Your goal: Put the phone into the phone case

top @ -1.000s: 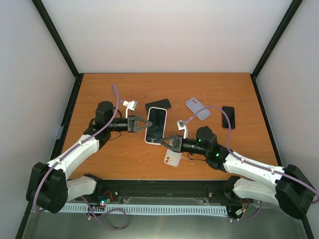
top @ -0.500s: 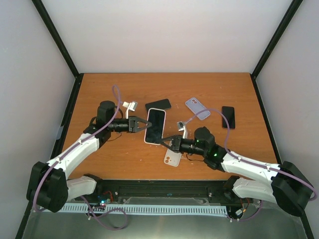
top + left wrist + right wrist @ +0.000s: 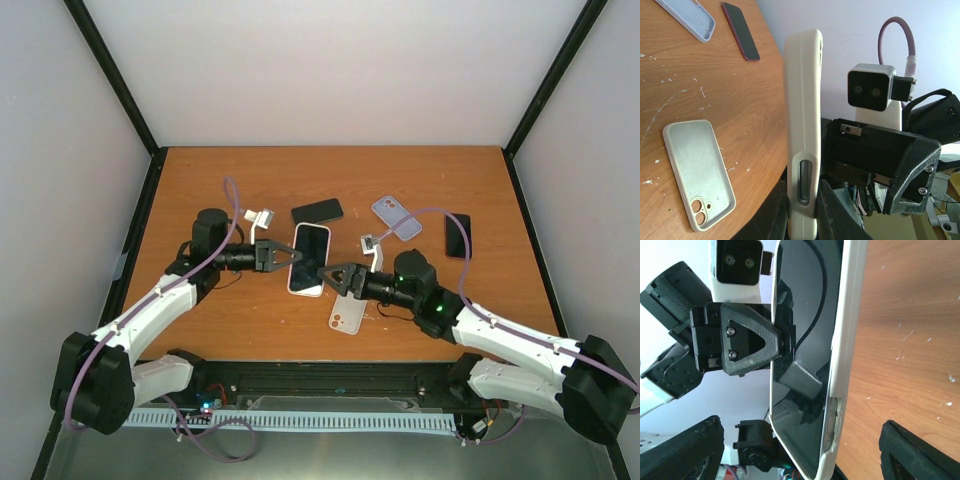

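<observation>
Left pincer [image 3: 283, 253] is clamped on the left edge of the phone [image 3: 309, 259], which is held up above mid-table in a white case [image 3: 297, 287]. From the top view I can't make out the contact itself under the dark fingers. Right pincer [image 3: 335, 277] is at the phone's right edge, and I can't tell from here whether it touches. Around them on the table [image 3: 230, 180] are an empty white case [image 3: 346, 316] just below the right pincer, a dark phone [image 3: 317, 211], a lavender case [image 3: 397, 215] and a red-edged phone [image 3: 458, 235].

Left wrist view: the phone is edge-on, its screen is hidden and its lower end is cropped. The right arm's camera box [image 3: 870, 92] blocks what's behind.

Right wrist view: my own fingers [image 3: 685, 450] show only in the bottom corners. They are spread wide, with the phone between them and neither one touching it. The upper end of the phone is cut off.
</observation>
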Controlling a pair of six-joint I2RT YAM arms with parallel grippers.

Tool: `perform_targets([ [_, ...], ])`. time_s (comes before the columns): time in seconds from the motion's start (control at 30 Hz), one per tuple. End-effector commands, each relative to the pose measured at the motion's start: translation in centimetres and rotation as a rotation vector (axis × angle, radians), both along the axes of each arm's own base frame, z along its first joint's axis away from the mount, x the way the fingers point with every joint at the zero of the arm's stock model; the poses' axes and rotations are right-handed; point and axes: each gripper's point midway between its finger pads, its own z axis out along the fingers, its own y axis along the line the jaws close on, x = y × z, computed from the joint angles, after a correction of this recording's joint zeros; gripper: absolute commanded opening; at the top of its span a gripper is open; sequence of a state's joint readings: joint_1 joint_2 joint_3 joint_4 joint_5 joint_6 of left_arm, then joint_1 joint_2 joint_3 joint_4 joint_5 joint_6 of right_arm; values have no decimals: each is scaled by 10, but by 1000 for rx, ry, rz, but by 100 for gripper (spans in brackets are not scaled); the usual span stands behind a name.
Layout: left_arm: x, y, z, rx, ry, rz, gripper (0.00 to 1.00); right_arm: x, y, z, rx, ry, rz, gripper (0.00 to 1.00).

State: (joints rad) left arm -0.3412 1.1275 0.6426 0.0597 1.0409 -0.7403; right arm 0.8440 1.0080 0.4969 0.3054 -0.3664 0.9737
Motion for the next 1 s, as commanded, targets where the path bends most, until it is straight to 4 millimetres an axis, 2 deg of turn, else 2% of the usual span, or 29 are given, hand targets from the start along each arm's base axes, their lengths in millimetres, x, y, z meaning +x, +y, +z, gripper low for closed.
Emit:
perform_targets([
  [0.0,0,-2,29,-49,-100,-29,0,15,1,3,-49,-45,-55,84],
  [0.1,-1,-3,30,-55,-97,-32,0,20,9,7,-54,-57,-38,81],
  [0.2,-2,-3,27,-52,-89,-37,0,20,16,12,-35,-70,-9,71],
  [0.3,2,-2,22,-31,-76,-18,0,20,20,13,-23,-73,5,53],
  [0.33,5,-1,18,-13,-70,-1,0,20,20,13,-24,-72,6,42],
  [0.43,13,2,8,46,-63,39,0,20,19,10,-30,-64,3,21],
  [0.53,20,4,1,93,-51,73,0,20,20,6,-35,-44,6,11],
  [0.6,24,5,-3,109,-42,85,0,20,21,0,-41,-27,7,9],
  [0.67,25,4,-5,110,-31,86,0,21,22,-4,-45,-15,10,9],
  [0.73,27,4,-8,115,-20,94,0,22,23,-9,-54,-4,11,15],
  [0.87,39,7,-20,166,15,135,0,26,14,-22,-118,14,-36,50],
  [0.97,52,13,-42,245,77,185,0,26,2,-27,-143,9,-78,69],
])
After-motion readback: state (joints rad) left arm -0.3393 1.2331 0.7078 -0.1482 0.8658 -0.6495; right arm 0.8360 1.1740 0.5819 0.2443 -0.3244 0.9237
